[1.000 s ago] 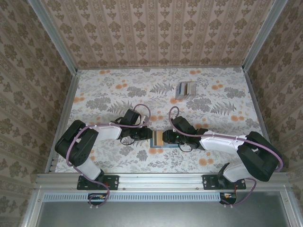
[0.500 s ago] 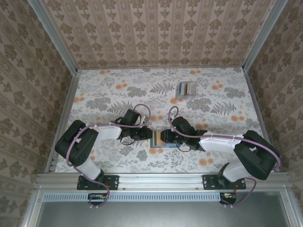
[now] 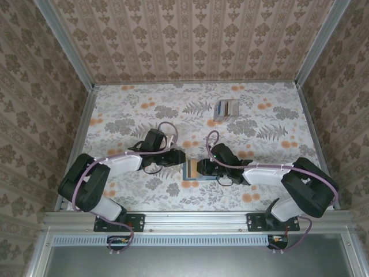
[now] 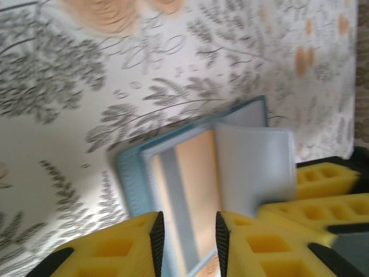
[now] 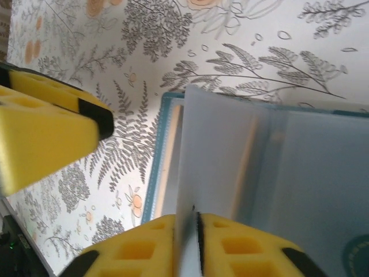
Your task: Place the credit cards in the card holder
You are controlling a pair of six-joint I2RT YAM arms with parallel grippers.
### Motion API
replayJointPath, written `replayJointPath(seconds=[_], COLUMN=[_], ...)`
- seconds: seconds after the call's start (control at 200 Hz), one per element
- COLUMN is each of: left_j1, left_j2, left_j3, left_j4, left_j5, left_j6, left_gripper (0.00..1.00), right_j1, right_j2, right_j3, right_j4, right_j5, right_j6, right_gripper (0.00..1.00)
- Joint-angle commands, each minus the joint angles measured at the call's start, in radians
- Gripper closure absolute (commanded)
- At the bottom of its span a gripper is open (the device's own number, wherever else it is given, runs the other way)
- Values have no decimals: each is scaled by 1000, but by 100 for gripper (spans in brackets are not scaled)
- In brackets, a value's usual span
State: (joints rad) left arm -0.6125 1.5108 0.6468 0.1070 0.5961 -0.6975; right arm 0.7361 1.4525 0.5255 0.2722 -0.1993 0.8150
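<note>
opening the card holder: we judge this to be the step in hand. the card holder (image 3: 190, 171) lies at lower centre of the top view, between the two arms, with one grey-blue flap (image 5: 230, 161) lifted off its teal base.
right gripper: the right gripper (image 5: 187, 231) is closed on the thin edge of that flap, at the bottom of its own view, and grips nothing else.
left gripper: the left gripper (image 4: 187, 231) has its yellow fingers a narrow gap apart and pinches nothing that we can see. it stands over the holder's edge at the bottom of its view.
credit cards: the credit cards (image 3: 226, 108) sit fanned at upper centre-right of the top view, well apart from the holder and from both arms.
doing it well: we would hold the flap up at a gentle angle without dragging the base across the table (image 3: 127, 109). the light holder will likely slide, so the left fingers should pin the base flat beside the fold before a card is fetched.
hard to make out: a tan strip (image 4: 196, 184) shows inside the holder, and we cannot tell whether it is a card or lining. the slot edges are blurred in the left wrist view. the right wrist view cuts the holder off at its right edge. from above, the grippers cover part of the holder. we cannot tell whether the left fingers touch the base.
</note>
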Motion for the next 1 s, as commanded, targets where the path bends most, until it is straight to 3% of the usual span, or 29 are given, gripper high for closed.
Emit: replayJointPath(seconds=[0.0, 0.11, 0.27, 0.685, 0.78, 0.995], left_j1=[-27, -60, -91, -129, -135, -130], left_j2=[34, 96, 163, 243, 253, 235], left_j3=[19, 57, 98, 208, 226, 231], left_j4=[58, 80, 138, 21, -11, -58], left_j5=[67, 77, 108, 4, -12, -48], left_j6=[-22, -17, -50, -44, -36, -16], left_gripper=[61, 58, 54, 50, 51, 52], right_j1=[-25, -55, -73, -73, -75, -104], right_j2=[-51, -55, -34, 45, 5, -159], right_j3=[-33, -68, -81, -47, -52, -46], right_j4=[-16, 12, 64, 73, 10, -212], right_j5=[1, -18, -63, -124, -74, -14], right_j6=[13, 25, 40, 24, 24, -40], right_gripper=[75, 87, 89, 72, 61, 52])
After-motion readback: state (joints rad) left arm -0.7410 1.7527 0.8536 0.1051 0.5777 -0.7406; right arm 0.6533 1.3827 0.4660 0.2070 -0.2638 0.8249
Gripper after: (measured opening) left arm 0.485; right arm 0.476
